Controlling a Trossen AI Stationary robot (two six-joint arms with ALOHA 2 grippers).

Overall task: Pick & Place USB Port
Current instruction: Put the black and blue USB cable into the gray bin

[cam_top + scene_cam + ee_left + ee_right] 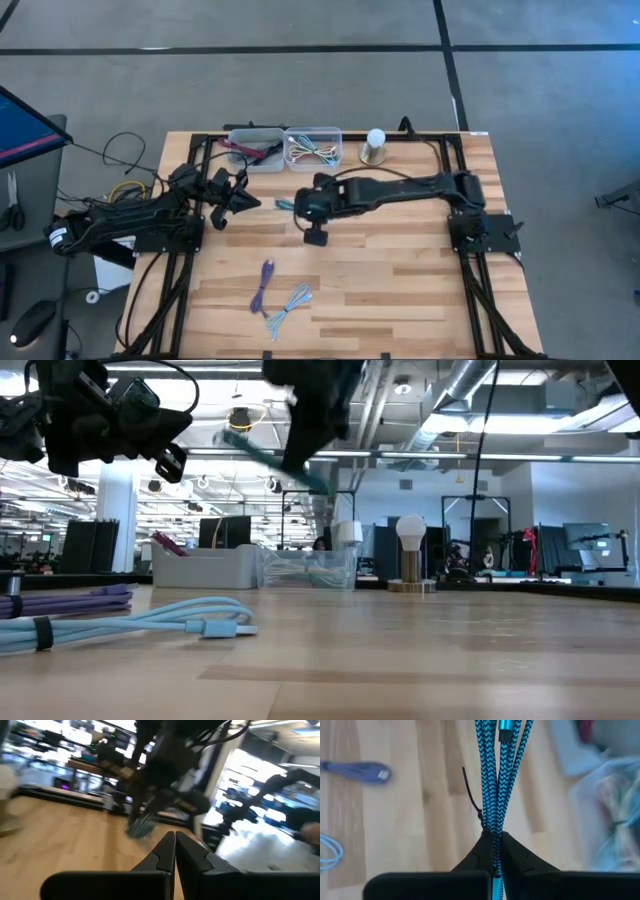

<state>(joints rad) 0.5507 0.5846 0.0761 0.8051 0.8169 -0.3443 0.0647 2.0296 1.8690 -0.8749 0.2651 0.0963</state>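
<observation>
Right claw (296, 205) clamped on teal braided cable bundle (496, 775), held clear above worktop (400, 280) near centre. Bundle long axis runs straight out from fingers. Bins at 12 o'clock from claw: clear bin (313, 148) nearest, grey bin (256, 150) beside. Left claw (238, 195) pressed together, empty, at 9 o'clock.

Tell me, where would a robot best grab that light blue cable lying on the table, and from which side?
Probably from straight above, across the bundled middle of the light blue cable. It lies flat on the wooden table as a narrow folded bundle, with a dark tie around it in the low view, so the strands stay together there. The purple cable lies close beside it, so a narrow end effector opening seems wise.
</observation>
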